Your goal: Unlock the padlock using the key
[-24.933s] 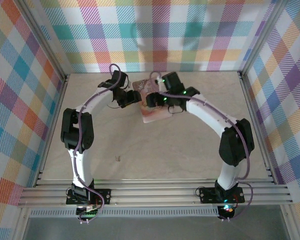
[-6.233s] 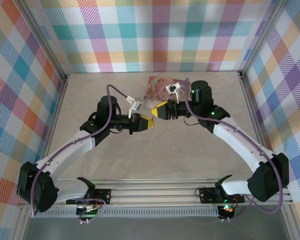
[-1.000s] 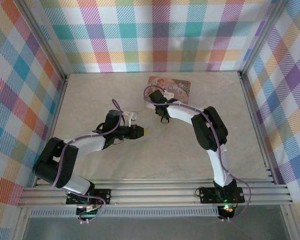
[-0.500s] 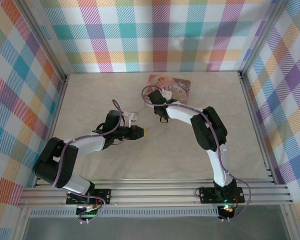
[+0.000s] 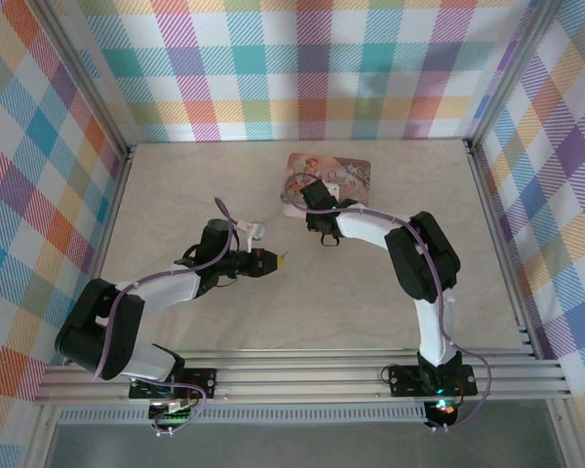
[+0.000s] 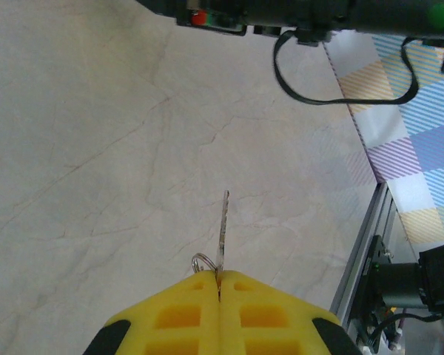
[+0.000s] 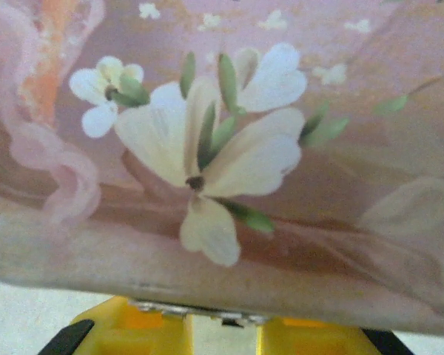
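The key (image 6: 223, 225), thin and grey-brown, sticks out from the tips of my left gripper (image 6: 219, 279), which is shut on it; its small ring (image 6: 201, 261) shows beside the yellow fingers. The top view places this gripper (image 5: 276, 259) low over the table's middle, pointing right. My right gripper (image 7: 223, 334) is at the near edge of the pink flower-printed tin box (image 7: 229, 148), yellow fingers apart, pale table showing between them. A metal latch strip (image 7: 196, 310) on the box's edge crosses just above them. The blue padlock is hidden.
The pink box (image 5: 331, 174) lies at the back centre of the pale marbled table (image 5: 214, 195), with my right gripper (image 5: 307, 193) at its front left corner. Checked walls enclose three sides. An aluminium rail (image 5: 302, 378) runs along the near edge.
My right arm's elbow has swung to the left and its gripper has edged closer to the box. The left gripper has moved towards the near edge, now holding the key.
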`<state>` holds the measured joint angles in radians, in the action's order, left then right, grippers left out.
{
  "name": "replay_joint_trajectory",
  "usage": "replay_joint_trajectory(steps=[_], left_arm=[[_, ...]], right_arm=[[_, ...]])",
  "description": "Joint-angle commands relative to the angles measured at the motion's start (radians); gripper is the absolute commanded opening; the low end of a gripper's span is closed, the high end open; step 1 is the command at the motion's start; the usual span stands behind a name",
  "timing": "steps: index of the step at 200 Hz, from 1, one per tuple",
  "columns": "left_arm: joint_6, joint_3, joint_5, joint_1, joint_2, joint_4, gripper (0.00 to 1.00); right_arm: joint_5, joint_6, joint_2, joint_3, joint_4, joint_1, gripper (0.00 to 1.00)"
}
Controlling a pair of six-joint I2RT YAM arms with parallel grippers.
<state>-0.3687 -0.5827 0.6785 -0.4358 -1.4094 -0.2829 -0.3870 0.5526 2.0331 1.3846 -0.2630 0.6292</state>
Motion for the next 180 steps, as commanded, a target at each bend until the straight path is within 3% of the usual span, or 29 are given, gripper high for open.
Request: replay_joint_trajectory(steps=[1, 50, 96, 135, 180], left_arm=[[0.029, 0.033, 0.028, 0.0, 0.022, -0.048, 0.0], [0.052, 0.051, -0.005, -0.076, 0.023, -0.13, 0.0], [0.06, 0.084, -0.069, -0.112, -0.005, -0.274, 0.0], [0.066, 0.104, -0.13, -0.137, -0.073, -0.408, 0.0], [0.027, 0.109, -0.168, -0.153, -0.159, -0.548, 0.0]], right_arm=[[0.151, 0.008, -0.076, -0.046, -0.053, 0.002, 0.01], [0.346, 0.12, -0.204, -0.163, -0.101, 0.003, 0.0], [0.499, 0.078, -0.281, -0.09, -0.267, -0.009, 0.0], [0.568, 0.113, -0.336, -0.052, -0.363, -0.036, 0.0], [0.616, 0.183, -0.389, -0.08, -0.355, -0.069, 0.0]])
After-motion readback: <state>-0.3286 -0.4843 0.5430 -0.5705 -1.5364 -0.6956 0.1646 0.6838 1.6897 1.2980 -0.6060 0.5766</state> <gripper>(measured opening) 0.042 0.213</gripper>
